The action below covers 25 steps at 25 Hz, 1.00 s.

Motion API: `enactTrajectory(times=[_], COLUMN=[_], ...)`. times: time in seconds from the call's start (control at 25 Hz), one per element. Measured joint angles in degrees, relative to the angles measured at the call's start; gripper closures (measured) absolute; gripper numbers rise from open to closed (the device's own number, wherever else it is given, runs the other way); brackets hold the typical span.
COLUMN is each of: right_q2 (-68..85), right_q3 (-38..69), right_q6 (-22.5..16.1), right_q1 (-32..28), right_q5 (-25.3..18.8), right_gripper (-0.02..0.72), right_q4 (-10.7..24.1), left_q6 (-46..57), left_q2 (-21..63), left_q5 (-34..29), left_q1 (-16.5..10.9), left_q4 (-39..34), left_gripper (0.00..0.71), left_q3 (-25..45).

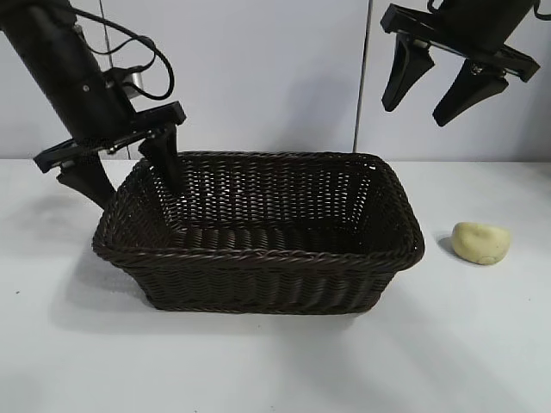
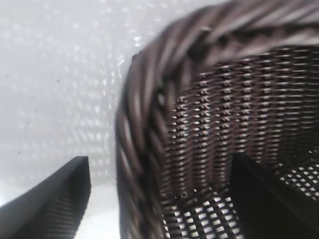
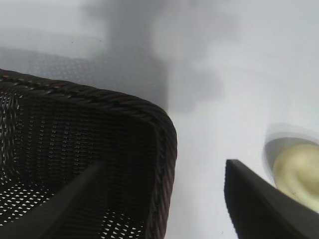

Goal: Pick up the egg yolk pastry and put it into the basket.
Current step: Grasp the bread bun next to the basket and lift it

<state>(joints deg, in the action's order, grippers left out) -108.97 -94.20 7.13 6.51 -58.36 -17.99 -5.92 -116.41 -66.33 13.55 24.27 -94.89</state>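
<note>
Egg yolk pastry (image 1: 481,243) sits on the white table (image 1: 482,344), just off the basket (image 1: 258,258)'s right end, apart from the rim, not in it. Right gripper (image 1: 437,93) hangs high above, over the gap betw. basket corner and pastry; jaws spread, empty. In the right wrist view the pastry (image 3: 298,172) shows just beyond one finger (image 3: 259,209), outside the jaws, while the other finger is over the basket's inside. Left gripper (image 1: 133,176) is low at the basket's left end, jaws spread and straddling the braided rim: one finger (image 2: 259,199) inside the wall, the other (image 2: 55,199) outside over the table. Nothing held by either.
</note>
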Motion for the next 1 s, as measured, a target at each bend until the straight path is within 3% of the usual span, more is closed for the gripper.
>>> enactTrajectory(times=[0.64,0.8,1.0], right_q2=[0.00,0.00,0.00], right_q3=[0.00,0.00,0.00], right_q6=[0.00,0.00,0.00], right_q1=[0.00,0.00,0.00], right_q5=[-0.05,-0.09,-0.40], right_gripper=[0.218,0.218,0.218], right_q4=[0.00,0.00,0.00], left_q6=[0.07,0.91,0.97], left_q2=[10.34,10.85,10.87], left_q5=[-3.90,-0.39,3.23], left_q1=[0.00,0.00,0.00], left_q4=[-0.03,4.96,8.79], left_gripper=[0.149,0.149,0.149], left_q3=[0.00,1.27,8.60])
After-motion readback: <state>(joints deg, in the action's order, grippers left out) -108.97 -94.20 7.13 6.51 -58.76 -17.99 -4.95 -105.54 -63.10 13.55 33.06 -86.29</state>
